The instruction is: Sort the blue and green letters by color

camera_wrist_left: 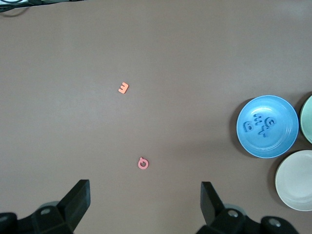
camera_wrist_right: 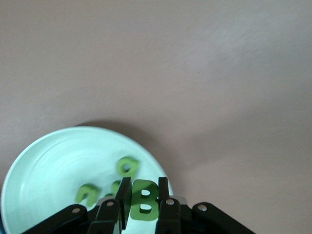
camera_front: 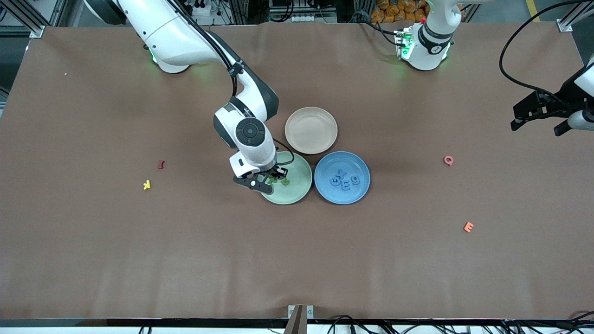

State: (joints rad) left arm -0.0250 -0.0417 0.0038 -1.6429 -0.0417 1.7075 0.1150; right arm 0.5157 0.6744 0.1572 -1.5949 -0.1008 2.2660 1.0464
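Observation:
My right gripper (camera_front: pixel 277 176) hangs low over the green plate (camera_front: pixel 297 195), at the edge toward the right arm's end. In the right wrist view the gripper (camera_wrist_right: pixel 144 181) is opening to let go of a green B (camera_wrist_right: pixel 144 201), upright over the plate (camera_wrist_right: pixel 53 161). Three other green letters (camera_wrist_right: pixel 127 166) lie in that plate. Several blue letters (camera_front: pixel 344 180) lie in the blue plate (camera_front: pixel 325 190) beside it; they also show in the left wrist view (camera_wrist_left: pixel 261 124). My left gripper (camera_front: pixel 538 123) waits open and empty, high over the left arm's end of the table (camera_wrist_left: pixel 145 195).
An empty beige plate (camera_front: pixel 311 130) sits farther from the front camera than the two coloured plates. A pink Q (camera_front: pixel 448 160) and an orange E (camera_front: pixel 468 227) lie toward the left arm's end. A yellow K (camera_front: pixel 147 184) and a dark red I (camera_front: pixel 161 164) lie toward the right arm's end.

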